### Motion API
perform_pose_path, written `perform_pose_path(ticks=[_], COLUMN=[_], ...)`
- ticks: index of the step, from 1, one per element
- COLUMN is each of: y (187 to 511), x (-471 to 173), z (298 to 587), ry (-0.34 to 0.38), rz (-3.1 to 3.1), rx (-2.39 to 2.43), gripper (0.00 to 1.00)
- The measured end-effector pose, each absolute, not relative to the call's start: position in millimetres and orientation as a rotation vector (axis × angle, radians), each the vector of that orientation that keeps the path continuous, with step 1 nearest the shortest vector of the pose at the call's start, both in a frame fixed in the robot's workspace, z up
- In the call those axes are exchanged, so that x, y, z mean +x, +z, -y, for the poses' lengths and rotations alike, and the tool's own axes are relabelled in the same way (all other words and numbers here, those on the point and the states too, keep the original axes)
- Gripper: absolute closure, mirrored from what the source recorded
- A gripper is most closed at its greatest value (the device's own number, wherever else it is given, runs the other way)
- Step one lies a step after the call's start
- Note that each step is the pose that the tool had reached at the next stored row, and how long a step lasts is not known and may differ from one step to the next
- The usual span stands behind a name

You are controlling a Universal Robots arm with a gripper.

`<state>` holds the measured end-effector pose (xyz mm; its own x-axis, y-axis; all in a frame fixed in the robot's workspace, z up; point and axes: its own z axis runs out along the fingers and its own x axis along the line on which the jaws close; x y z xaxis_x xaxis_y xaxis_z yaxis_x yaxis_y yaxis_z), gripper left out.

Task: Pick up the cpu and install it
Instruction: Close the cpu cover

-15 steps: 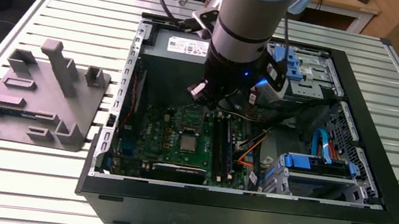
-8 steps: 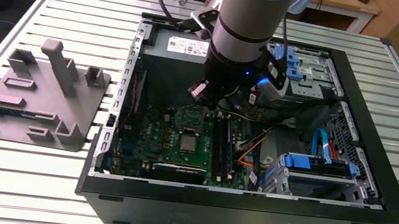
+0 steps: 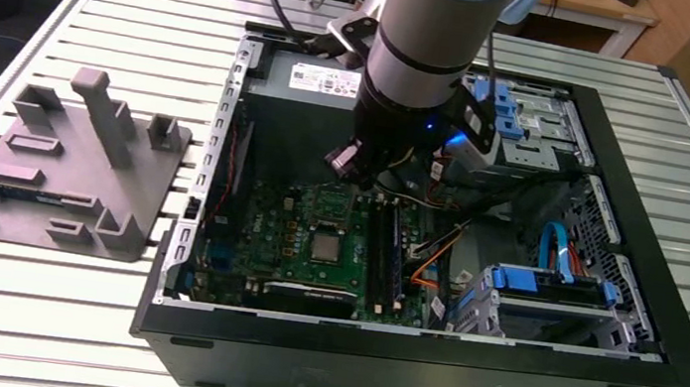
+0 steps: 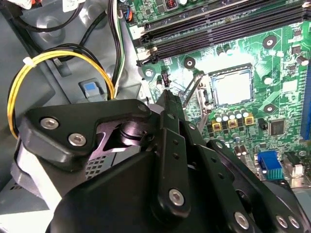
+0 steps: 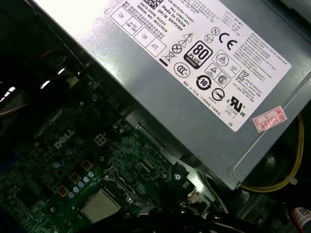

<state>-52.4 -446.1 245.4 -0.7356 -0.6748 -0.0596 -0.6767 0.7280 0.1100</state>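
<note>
In the exterior view, the cpu [image 3: 329,247] lies in its motherboard socket at mid-frame, and the gripper [image 3: 369,182] hangs just above it. In the second wrist view, a metal latch [image 4: 193,92] stands beside the cpu. The jaws are shut, with nothing in them. In the first wrist view, the power supply [image 5: 194,73] is near. We judge that keeping clear of the latch matters most.

In the second wrist view the pincer's [image 4: 167,97] body blocks your sight of much of the board [image 4: 252,48], which runs off 2 edges; the yellow cable [image 4: 18,85] dips behind it. In the exterior view the arm [image 3: 435,45] is cut at the top edge and hides the right end of the power supply [image 3: 307,77]. The cpu [image 3: 327,247] is too small there for you to judge its seating. In the first wrist view the label [image 5: 204,53] is cut by an edge, and a patch beside the board is too dark to make out.
</note>
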Motion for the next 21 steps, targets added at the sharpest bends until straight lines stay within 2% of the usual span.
perform_pose_path(ticks=[21], y=[248.9], x=[-52.4], z=[447.0], ry=[0.195], rz=[-2.87], rx=[-1.234], gripper=[0.9])
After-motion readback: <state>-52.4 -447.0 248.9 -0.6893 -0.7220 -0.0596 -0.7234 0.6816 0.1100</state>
